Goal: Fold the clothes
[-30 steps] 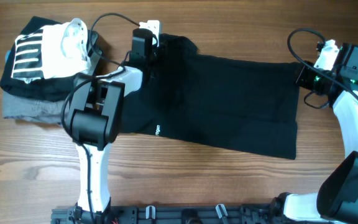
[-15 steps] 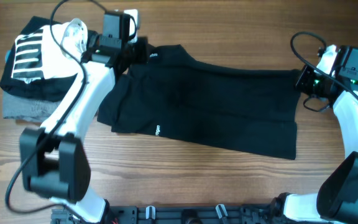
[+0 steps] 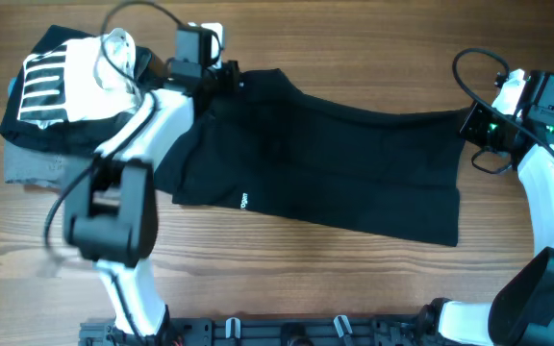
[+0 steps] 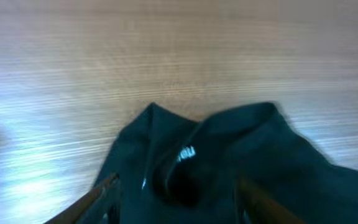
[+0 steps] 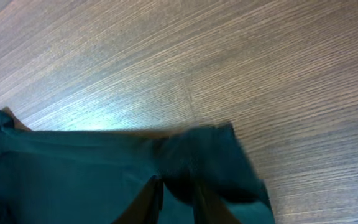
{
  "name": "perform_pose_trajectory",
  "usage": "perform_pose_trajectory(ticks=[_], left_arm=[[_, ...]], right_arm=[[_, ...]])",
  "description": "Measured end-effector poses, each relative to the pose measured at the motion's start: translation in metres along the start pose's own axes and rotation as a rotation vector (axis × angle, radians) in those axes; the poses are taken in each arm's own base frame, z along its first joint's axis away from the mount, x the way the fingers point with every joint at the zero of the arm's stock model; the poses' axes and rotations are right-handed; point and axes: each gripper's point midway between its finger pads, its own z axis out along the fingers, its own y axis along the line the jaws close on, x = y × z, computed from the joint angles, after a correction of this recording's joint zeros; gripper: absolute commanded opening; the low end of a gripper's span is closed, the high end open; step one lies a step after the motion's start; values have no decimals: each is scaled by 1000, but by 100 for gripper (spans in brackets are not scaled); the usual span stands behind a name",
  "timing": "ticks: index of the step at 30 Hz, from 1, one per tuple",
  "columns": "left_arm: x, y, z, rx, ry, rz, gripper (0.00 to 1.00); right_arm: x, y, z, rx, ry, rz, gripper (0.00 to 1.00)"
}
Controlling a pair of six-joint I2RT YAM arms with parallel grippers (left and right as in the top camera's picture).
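Note:
The black T-shirt [image 3: 335, 163] lies spread across the middle of the wooden table, with a tiny white label [image 3: 242, 201] near its left front. My left gripper [image 3: 223, 79] is over the shirt's far left corner. In the left wrist view that gripper [image 4: 179, 194] is open, its fingers wide apart over the collar fabric [image 4: 229, 143], gripping nothing. My right gripper [image 3: 469, 123] is at the shirt's far right corner. In the right wrist view it [image 5: 178, 198] is slightly open above the shirt [image 5: 204, 155], gripping nothing.
A black garment with white stripes [image 3: 51, 82] lies on a folded grey garment [image 3: 37, 165] at the far left, close beside my left arm. Cables loop above both wrists. A dark rail [image 3: 287, 332] runs along the table's near edge.
My left gripper has opened and let go of the shirt's far left corner, after drawing that corner leftward. The right gripper has stayed at the far right corner.

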Motion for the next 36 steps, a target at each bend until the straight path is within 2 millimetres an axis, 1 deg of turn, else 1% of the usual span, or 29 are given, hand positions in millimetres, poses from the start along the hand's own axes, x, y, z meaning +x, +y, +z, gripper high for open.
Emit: perform_pose_trajectory(ticks=[2,3,5,6,7,8,11,14,16,17,18,19,20,22,23,26,27,29,31,32,33,34,35,36], left_arm=[[16,3,23,8,27,-3,56],[20,4,30,12,30,-3,55],[21,3,34,21,25,-2,42],[19,2,34,24,18,-1,31],[17,1,34,30,12,5,13],[18,1,34,31,13,9,4],[18,1,34,31,12,14,4],[17,1,32,32,13,14,4],[13,-1,25,32,9,14,4],[6,-3,18,34,-3,16,4],[1,-4,12,37,-17,17,4],[-7,-7,5,41,-36,19,4],[-16,-9,-4,45,-59,22,4],[-22,-11,-11,48,-75,24,4],[-22,-11,-12,48,-73,24,4],[-17,-10,-12,44,-53,21,4],[-16,-10,-12,43,-48,20,4],[-13,-10,-12,41,-37,19,4],[-14,-10,-14,42,-40,19,4],[-15,-10,-15,42,-43,19,4],[-17,-11,-17,43,-49,20,4],[-21,-12,-20,45,-58,21,4],[-24,-13,-24,47,-67,22,4],[-26,-14,-26,48,-74,23,4]], right_arm=[[-1,0,0,-1,-3,-1,21],[-1,0,0,-1,-4,-1,21],[-2,0,0,-2,-7,-2,22],[-2,0,0,-2,-7,-2,22],[-2,0,0,-2,-8,-2,22],[-3,1,0,-2,-10,-3,22],[-4,1,0,-3,-14,-5,23],[-4,-1,0,5,-17,-5,29],[-7,-4,0,27,-31,-6,38],[-10,-6,0,38,-42,-8,47],[-13,-7,0,45,-57,-16,58],[-18,-8,1,50,-74,-28,72],[-24,-9,4,55,-97,-40,76],[-36,-12,16,56,-133,-62,79],[-40,-16,29,56,-146,-70,79],[-38,-29,66,65,-131,-66,80],[-35,-35,81,68,-121,-63,80],[-33,-41,102,68,-120,-63,80],[-31,-46,116,68,-123,-63,78],[-30,-48,121,68,-125,-62,74],[-28,-51,127,70,-122,-56,68],[-25,-54,135,70,-116,-49,59],[-27,-54,135,69,-123,-39,52],[-26,-53,136,66,-119,-32,38]])
